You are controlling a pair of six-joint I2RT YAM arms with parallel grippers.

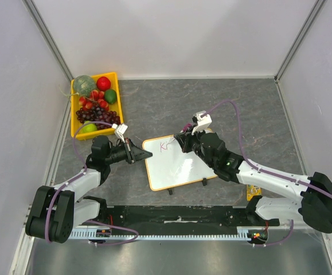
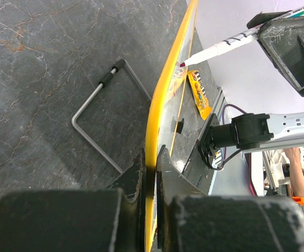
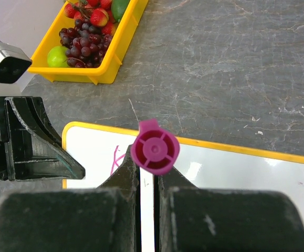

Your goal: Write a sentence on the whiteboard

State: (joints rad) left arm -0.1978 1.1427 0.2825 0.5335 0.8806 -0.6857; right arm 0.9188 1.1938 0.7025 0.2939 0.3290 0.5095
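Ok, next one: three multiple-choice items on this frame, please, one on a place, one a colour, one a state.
1. Where is the fruit tray? A far left of the table B near right C dead centre
2. What colour is the writing on the whiteboard? A blue B pink C green
3. What are the left fingers doing? A spread open B shut on the whiteboard's edge C holding a pen
Answers: A, it sits at the far-left edge; B, pink strokes mark the board's corner; B, its frame is pinched between them.
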